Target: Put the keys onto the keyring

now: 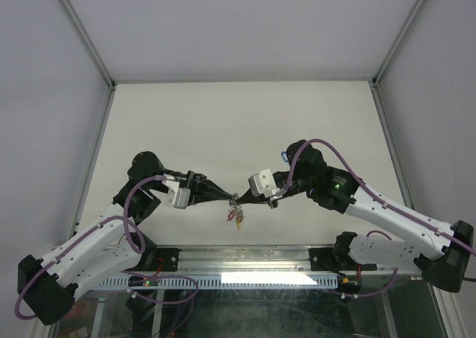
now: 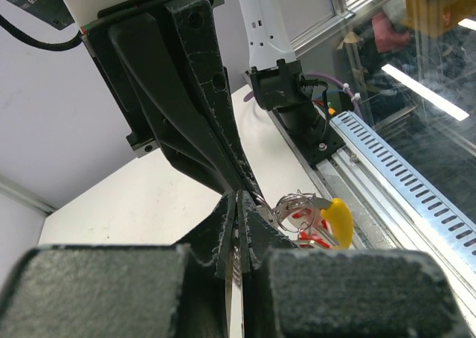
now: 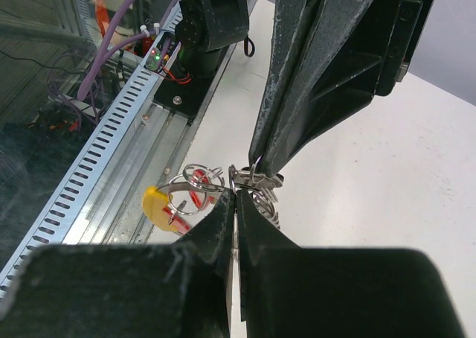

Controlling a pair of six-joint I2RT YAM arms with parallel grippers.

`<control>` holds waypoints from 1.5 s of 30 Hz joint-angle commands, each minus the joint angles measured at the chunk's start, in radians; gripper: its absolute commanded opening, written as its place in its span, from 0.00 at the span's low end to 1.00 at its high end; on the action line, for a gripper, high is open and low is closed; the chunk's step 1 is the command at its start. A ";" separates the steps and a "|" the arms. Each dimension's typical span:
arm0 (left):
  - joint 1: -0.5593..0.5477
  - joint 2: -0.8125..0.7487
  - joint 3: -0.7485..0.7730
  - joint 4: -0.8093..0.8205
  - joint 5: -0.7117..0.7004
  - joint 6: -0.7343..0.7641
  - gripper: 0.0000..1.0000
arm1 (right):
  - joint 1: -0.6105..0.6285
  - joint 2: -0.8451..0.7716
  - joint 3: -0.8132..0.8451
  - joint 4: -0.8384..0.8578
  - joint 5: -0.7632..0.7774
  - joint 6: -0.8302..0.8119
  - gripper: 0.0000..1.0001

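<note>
My left gripper and right gripper meet tip to tip above the table's near middle. Both are shut. In the right wrist view the left gripper pinches the top of the ribbed silver keyring. The right gripper clamps a thin wire loop beside it, from which keys with a yellow tag and red tags hang. The left wrist view shows the left gripper shut, with the same keys to its right. From above, the bunch of keys dangles below the tips.
A small blue loop shows beside the right arm's upper joint. The slotted metal rail runs along the table's near edge, close under the hanging bunch. White walls stand at the left, right and back.
</note>
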 commanded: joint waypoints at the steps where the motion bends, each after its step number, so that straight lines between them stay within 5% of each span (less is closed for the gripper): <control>1: 0.003 0.001 0.044 0.006 0.052 0.040 0.00 | 0.004 -0.007 0.065 0.052 -0.034 0.010 0.00; 25: 0.003 -0.008 0.063 -0.043 -0.015 0.076 0.00 | 0.003 -0.066 0.062 -0.028 -0.036 0.011 0.00; 45: 0.004 0.012 0.068 -0.041 0.070 0.062 0.00 | 0.004 -0.040 0.048 0.058 -0.006 0.007 0.00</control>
